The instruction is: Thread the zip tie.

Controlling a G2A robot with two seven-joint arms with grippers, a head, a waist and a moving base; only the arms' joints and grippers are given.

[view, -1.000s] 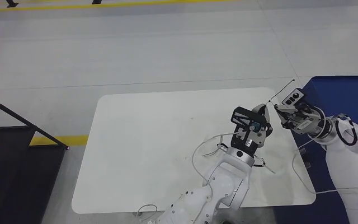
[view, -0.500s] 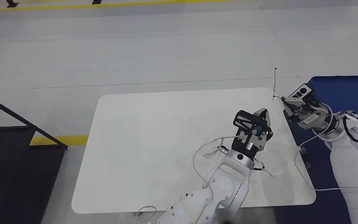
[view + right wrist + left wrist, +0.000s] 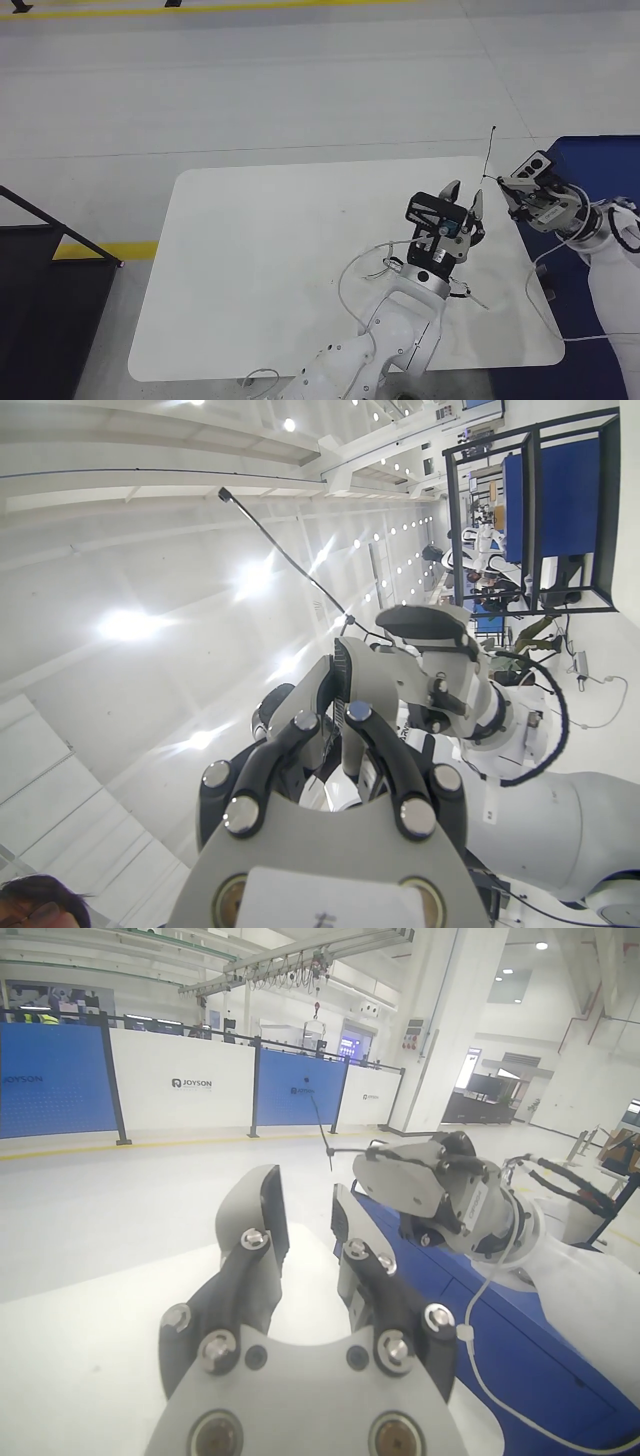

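Note:
A thin black zip tie [image 3: 492, 150] sticks out past the table's far right corner, and my right gripper [image 3: 503, 183] is shut on its lower end. In the right wrist view the shut gripper [image 3: 336, 672] holds the zip tie [image 3: 285, 555], which has a small junction close to the fingertips. My left gripper [image 3: 462, 192] is open above the table's right part, just left of the right gripper, with nothing between its fingers. In the left wrist view the open gripper [image 3: 307, 1210] points toward the zip tie [image 3: 320, 1123] and the right gripper [image 3: 370, 1155].
The white table [image 3: 250, 260] stretches to the left. A blue mat [image 3: 600, 160] lies beyond its right edge, under the right arm. Thin white cables [image 3: 365, 265] trail over the table beside the left arm.
The right gripper has turned nearly in place, so the zip tie now points away from the robot instead of slanting. The left gripper shifted slightly left, its fingers more spread.

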